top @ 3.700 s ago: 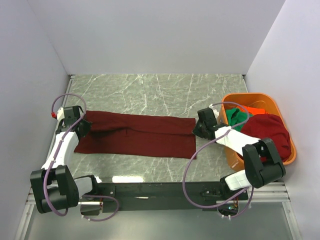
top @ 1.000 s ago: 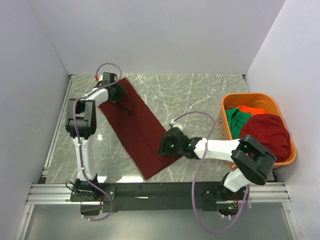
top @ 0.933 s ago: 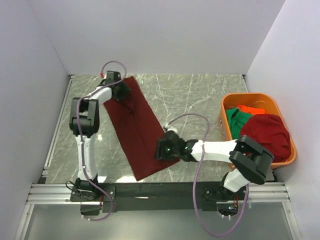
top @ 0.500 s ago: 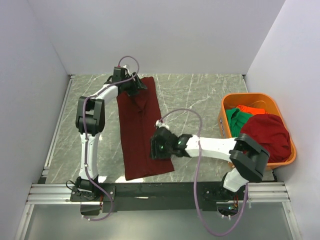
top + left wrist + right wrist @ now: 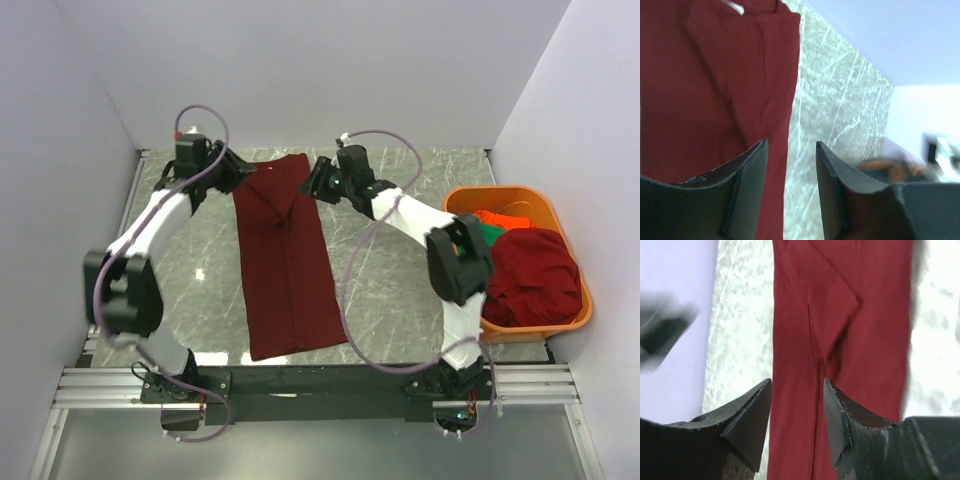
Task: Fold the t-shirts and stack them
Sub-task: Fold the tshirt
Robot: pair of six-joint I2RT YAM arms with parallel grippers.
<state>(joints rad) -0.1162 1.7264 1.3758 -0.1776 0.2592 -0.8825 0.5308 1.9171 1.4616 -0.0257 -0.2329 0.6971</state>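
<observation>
Both arms were stretched to the far end of the long dark maroon cloth t-shirt [image 5: 288, 265], the left gripper [image 5: 230, 172] and the right gripper [image 5: 314, 184] with fingers apart, holding nothing.

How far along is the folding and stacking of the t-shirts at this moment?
Done: the dark maroon cloth t-shirt on the marble-patterned table looks folded lengthwise into a long narrow strip. In hand: the left pincer and the right pincer hover open over its far end, gripping nothing. Left: folding this strip shorter, then the maroon shirt, green shirt and orange-red shirt in the orange plastic basket. No stack yet.
</observation>
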